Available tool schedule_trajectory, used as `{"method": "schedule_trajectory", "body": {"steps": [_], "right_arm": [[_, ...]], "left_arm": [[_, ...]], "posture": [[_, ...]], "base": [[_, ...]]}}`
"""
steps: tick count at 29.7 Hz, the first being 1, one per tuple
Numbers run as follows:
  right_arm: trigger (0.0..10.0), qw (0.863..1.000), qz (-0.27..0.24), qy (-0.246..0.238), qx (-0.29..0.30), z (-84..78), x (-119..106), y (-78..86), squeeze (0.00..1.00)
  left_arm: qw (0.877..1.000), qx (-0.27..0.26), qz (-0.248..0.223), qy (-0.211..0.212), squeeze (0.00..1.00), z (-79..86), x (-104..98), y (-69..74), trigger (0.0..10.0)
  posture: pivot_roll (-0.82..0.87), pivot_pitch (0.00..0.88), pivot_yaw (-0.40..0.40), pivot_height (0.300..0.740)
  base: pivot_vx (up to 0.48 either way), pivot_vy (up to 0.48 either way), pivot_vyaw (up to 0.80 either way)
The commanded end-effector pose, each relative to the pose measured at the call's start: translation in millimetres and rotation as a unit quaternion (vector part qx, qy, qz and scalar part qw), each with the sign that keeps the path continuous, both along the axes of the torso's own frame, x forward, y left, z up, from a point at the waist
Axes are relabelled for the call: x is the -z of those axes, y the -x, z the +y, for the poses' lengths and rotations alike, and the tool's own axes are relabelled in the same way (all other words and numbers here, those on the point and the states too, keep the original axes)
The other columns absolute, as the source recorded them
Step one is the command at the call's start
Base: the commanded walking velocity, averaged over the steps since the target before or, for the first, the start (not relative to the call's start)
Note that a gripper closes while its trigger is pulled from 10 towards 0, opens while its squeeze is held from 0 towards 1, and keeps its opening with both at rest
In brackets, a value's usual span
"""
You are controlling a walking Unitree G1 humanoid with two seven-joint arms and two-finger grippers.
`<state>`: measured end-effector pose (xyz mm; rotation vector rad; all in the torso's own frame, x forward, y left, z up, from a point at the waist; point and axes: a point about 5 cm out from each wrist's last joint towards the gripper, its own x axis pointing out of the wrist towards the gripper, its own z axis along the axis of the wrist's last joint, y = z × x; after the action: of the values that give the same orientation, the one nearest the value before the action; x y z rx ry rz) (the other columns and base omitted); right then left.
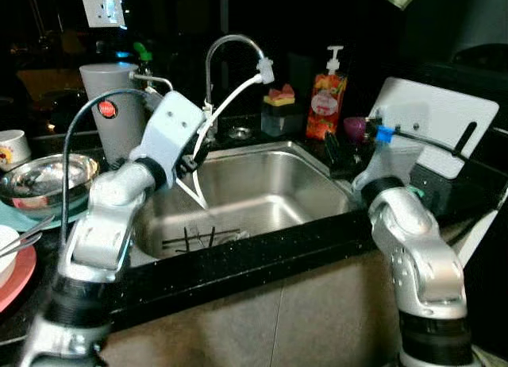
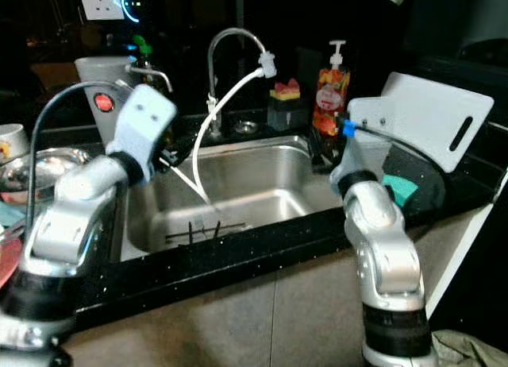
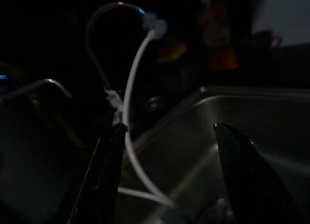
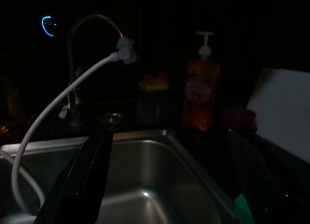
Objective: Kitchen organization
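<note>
While the left gripper (image 3: 167, 151) gapes over the sink (image 1: 262, 188), the right gripper (image 4: 169, 170) spreads too.

The sink basin (image 1: 262, 196) at frame centre lay largely open. A white hose (image 1: 226, 113) hung from the faucet (image 1: 230, 45) across its left half, beside the left gripper (image 3: 167, 175), whose fingers stood apart. A soap bottle (image 1: 325, 101) and cutting board (image 1: 432, 121) crowded the upper right.

room: dark kitchen | black speckled counter (image 1: 262, 256) | grey cabinet front (image 1: 317, 311) | white wall socket (image 1: 103, 5)
</note>
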<state>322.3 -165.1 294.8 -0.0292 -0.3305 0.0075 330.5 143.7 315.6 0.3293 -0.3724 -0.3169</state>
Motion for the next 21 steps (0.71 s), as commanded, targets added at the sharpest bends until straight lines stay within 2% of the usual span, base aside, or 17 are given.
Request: {"method": "schedule_trajectory", "body": {"steps": [1, 7, 10, 14, 18, 19, 21], "right_arm": [[10.0, 1.0, -0.017, -0.008, 0.017, -5.5, -3.3, 4.6, 0.0], [10.0, 0.998, -0.036, -0.02, 0.04, -14.4, -3.9, 9.1, 0.0], [10.0, 0.997, -0.046, -0.024, 0.053, -22.3, -5.1, 12.6, 0.0], [10.0, 0.996, -0.052, -0.038, 0.064, -25.6, -4.4, 15.0, 0.0], [10.0, 0.996, -0.052, -0.039, 0.063, -23.7, -4.5, 14.8, 0.0], [10.0, 0.996, -0.057, -0.037, 0.054, -15.3, -4.8, 15.4, 0.0], [10.0, 0.996, -0.059, -0.036, 0.052, -13.1, -4.7, 15.9, 0.0]], "left_arm": [[1.0, 0.0, -0.001, 0.029, 0.0, 2.2, 0.5, 3.3, 10.0], [0.995, 0.01, 0.015, 0.096, 0.0, -0.9, 9.9, 4.7, 10.0], [0.994, -0.006, 0.018, 0.104, 0.0, 0.9, 15.4, 4.9, 10.0], [0.983, -0.015, 0.035, 0.18, 0.0, 1.8, 16.7, 3.2, 10.0], [0.981, -0.015, 0.037, 0.19, 0.0, 1.3, 16.2, 2.6, 10.0], [0.983, -0.018, 0.032, 0.181, 0.0, -2.8, 15.0, 1.4, 10.0], [0.984, -0.02, 0.03, 0.175, 0.0, -3.9, 14.5, 1.2, 10.0]], "posture": [[0.04, 0.0, -0.043, 0.74], [0.05, 0.0, -0.053, 0.74], [0.05, 0.0, -0.061, 0.74], [0.04, 0.0, -0.053, 0.74], [0.04, 0.0, -0.053, 0.74], [0.04, 0.0, -0.046, 0.74], [0.04, 0.0, -0.043, 0.74]], "base": [[0.0, 0.0, 0.0], [0.0, 0.0, 0.0], [0.0, 0.0, 0.0], [0.0, 0.0, 0.0], [0.0, 0.0, 0.0], [0.0, 0.0, 0.0], [0.0, 0.0, 0.0]]}}
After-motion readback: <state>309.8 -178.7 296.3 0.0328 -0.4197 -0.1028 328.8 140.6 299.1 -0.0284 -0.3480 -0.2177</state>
